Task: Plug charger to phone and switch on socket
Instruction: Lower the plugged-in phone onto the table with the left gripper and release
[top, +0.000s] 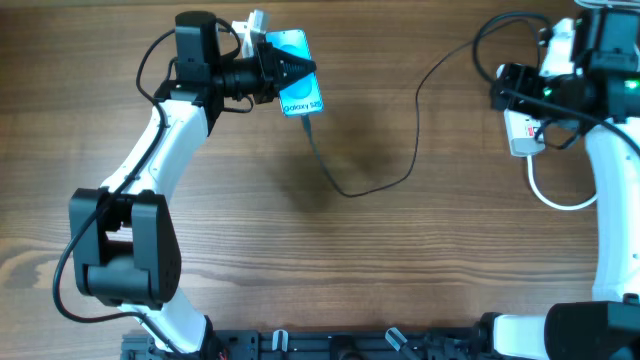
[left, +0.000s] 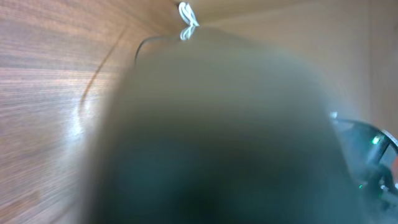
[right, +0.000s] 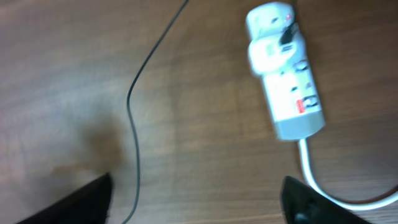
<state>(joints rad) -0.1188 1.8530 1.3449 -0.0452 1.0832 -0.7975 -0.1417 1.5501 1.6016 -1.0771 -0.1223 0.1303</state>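
Note:
My left gripper (top: 292, 70) is shut on the phone (top: 302, 95), which has a turquoise screen and is held up above the table. In the left wrist view the phone (left: 224, 137) is a dark teal blur that hides the jaws. The charger, a thin black cable (top: 415, 150), runs from the phone's lower edge, where its connector (top: 308, 127) meets the phone, in a loop to the far right. The white socket (right: 286, 74) lies under my right arm (top: 522, 135). My right gripper (right: 199, 205) is open and empty, above the table beside the socket.
The socket's thick white cord (right: 311, 177) curves away toward the table's right edge (top: 550, 195). The black cable (right: 134, 112) passes between the right jaws' left side and the socket. A small white twist (left: 186, 22) lies far off in the left wrist view.

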